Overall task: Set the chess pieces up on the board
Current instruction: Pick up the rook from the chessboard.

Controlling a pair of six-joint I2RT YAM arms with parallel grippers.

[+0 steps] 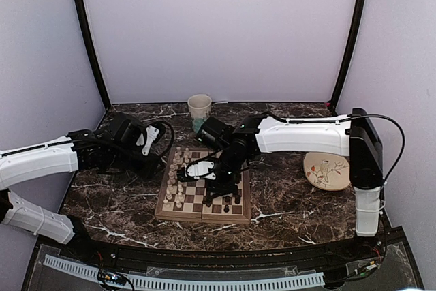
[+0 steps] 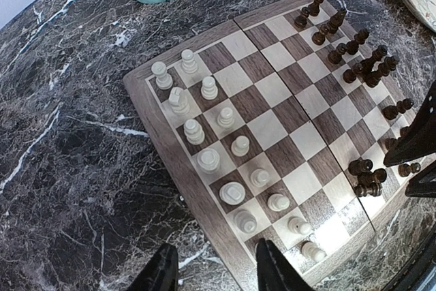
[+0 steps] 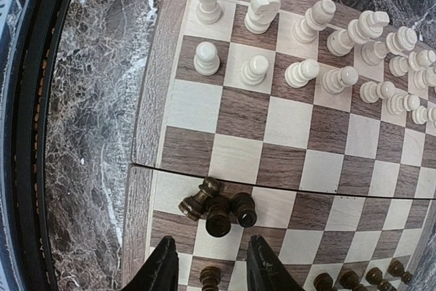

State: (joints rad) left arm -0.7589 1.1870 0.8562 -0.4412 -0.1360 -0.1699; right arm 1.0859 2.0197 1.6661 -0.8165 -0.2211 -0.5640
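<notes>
1. The desk (image 1: pixel 116 202) is dark marble with white veins. Pale lavender walls (image 1: pixel 218 32) close it in, and a black pole (image 1: pixel 88 39) runs down each back corner.
2. On the left, the left arm reaches low across the marble. Bare stone shows between it and the front edge.
3. The left tool (image 2: pixel 214 257) is partly open with nothing between its fingers. It hangs at the board's left border, near a corner.
4. The board (image 1: pixel 204 210) lies flat at the middle of the desk, near the front edge, with its seam running front to back.
5. The cream-white pieces (image 2: pixel 208 160) stand upright in two files along the board's left side. The middle squares are bare.
6. The dark pieces (image 2: pixel 361 66) crowd the right side. Three of them (image 3: pixel 218 209) lie toppled together just beside the seam.
7. The right tool (image 3: pixel 211 250) is also partly open and holds nothing. It hovers over the dark half, its fingertips just short of the toppled three.
8. A cup (image 1: pixel 199 108) stands behind the board, apart from it.
9. A round plate (image 1: pixel 327 170) lies far right beside the right arm's base, well apart from the board.
</notes>
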